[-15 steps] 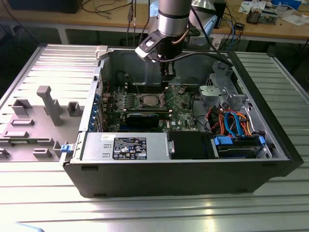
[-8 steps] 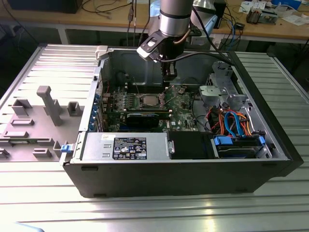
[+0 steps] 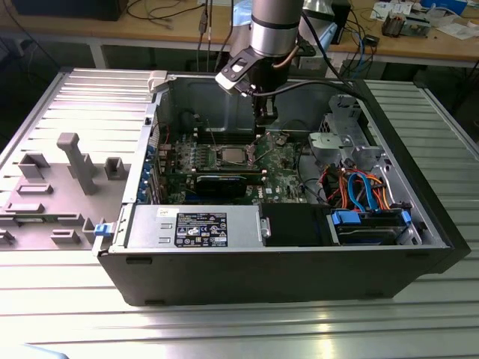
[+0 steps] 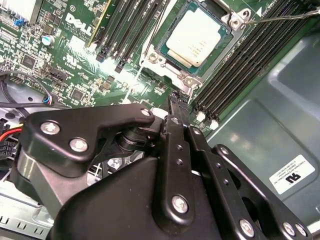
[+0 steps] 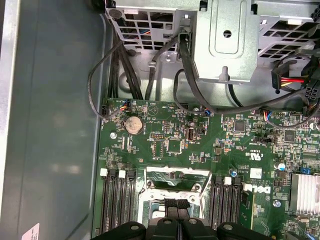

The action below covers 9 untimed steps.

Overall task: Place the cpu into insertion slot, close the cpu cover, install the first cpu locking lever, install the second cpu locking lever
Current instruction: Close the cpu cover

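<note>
I am hovering my gripper (image 3: 263, 127) just above centre in the exterior view, fingers together and empty, probably to form a narrow pushing tip; the cpu (image 4: 196, 39) is lying flat in the insertion slot (image 4: 167, 70)

**Open computer case on a ribbed desk**

A black computer case (image 3: 247, 280) lies open in the middle of the ribbed metal desk (image 3: 224, 329). Inside, along the wall nearest the desk's front edge, sits a grey power supply (image 3: 194, 226). Beside it, blue and orange cables (image 3: 367, 191) bunch below a silvery drive cage (image 3: 344, 134). A grey moulded tray (image 3: 78, 168) rests toward the desk's edge at the exterior view's left. The green motherboard (image 5: 170, 145) carries a coin battery (image 5: 132, 124), black memory slots (image 5: 117, 200) and a finned heatsink (image 5: 302, 192).
</note>
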Each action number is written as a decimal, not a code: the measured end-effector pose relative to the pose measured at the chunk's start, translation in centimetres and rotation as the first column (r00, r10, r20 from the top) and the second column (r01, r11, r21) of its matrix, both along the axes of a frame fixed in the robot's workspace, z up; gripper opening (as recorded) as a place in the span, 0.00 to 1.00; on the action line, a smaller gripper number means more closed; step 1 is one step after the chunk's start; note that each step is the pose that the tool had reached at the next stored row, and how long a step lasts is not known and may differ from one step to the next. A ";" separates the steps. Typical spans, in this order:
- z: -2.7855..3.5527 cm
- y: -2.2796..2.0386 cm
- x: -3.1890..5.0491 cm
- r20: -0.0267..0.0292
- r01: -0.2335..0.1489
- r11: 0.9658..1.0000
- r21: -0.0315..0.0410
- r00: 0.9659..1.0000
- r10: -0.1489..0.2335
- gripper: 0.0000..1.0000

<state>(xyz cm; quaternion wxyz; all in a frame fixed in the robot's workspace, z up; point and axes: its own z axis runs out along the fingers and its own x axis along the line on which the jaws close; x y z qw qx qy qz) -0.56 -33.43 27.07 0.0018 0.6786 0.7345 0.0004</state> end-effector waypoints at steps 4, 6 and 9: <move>0.00 0.00 0.01 0.000 0.000 1.000 0.000 1.000 0.000 0.11; 0.00 0.00 0.17 0.000 0.000 1.000 0.000 1.000 0.000 0.11; -0.23 0.00 1.78 0.000 0.000 1.000 0.000 1.000 0.000 0.11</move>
